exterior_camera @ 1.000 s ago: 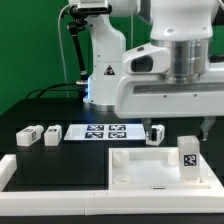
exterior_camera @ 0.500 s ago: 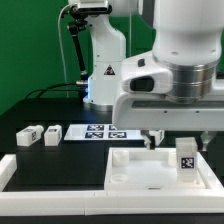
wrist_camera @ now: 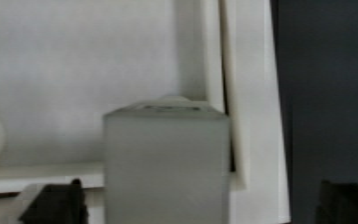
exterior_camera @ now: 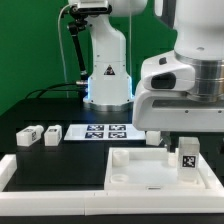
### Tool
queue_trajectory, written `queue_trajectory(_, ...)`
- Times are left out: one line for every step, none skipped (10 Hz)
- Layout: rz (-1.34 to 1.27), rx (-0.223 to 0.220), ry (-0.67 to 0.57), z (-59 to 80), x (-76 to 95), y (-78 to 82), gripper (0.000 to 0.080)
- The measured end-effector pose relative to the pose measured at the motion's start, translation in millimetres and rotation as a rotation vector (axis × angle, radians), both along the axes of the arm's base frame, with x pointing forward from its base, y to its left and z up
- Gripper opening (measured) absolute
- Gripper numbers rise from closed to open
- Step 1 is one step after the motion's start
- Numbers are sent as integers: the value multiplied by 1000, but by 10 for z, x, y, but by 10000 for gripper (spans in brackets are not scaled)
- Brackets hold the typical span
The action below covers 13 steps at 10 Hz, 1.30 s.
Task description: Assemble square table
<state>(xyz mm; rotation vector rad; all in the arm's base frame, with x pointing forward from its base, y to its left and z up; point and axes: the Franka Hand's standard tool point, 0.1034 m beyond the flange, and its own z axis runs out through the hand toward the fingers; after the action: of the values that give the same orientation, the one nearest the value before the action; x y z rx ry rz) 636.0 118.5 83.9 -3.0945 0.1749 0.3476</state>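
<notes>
I see tool (wrist_camera: 197, 203) open, jaws wide, gripping nothing. Sq table top (exterior_camera: 150, 170) lies lower right of ext. frame on counter (exterior_camera: 80, 150); one leg (exterior_camera: 186, 155) upright at its right side.

Green backdrop (exterior_camera: 30, 45) behind black tabletop (exterior_camera: 40, 110)

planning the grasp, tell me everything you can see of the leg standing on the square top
The leg is a tall white block, plastic-looking, with a black-and-white tag facing the exterior camera. It stands upright on the square top, beside its raised rim at the exterior view's right. The open gripper hangs over it without touching.
</notes>
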Motion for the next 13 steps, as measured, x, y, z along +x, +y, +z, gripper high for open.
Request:
queue_trajectory(-16, -4, 1, -1, -1, 1, 649)
queue_trajectory(-32, -7, 1, -1, -1, -3, 511)
queue_trajectory(-68, -15, 3, -1, -1, -2, 372)
queue_trajectory(-176, -39, 7, -2, -2, 0, 289)
queue_trajectory(-243, -53, 9, -2, -2, 0, 289)
queue_trajectory(-322, -71, 12, 0, -1, 2, 289)
queue_trajectory(-390, -86, 14, 1, 1, 1, 289)
queue_trajectory(-432, -94, 8, -9, 10, -11, 289)
queue_trajectory(-511, -108, -18, -15, 44, -53, 289)
queue_trajectory(-511, -108, -18, -15, 44, -53, 290)
queue_trajectory(-511, -108, -18, -15, 44, -53, 290)
queue_trajectory(-511, -108, -18, -15, 44, -53, 290)
queue_trajectory(-511, -108, -18, -15, 44, -53, 290)
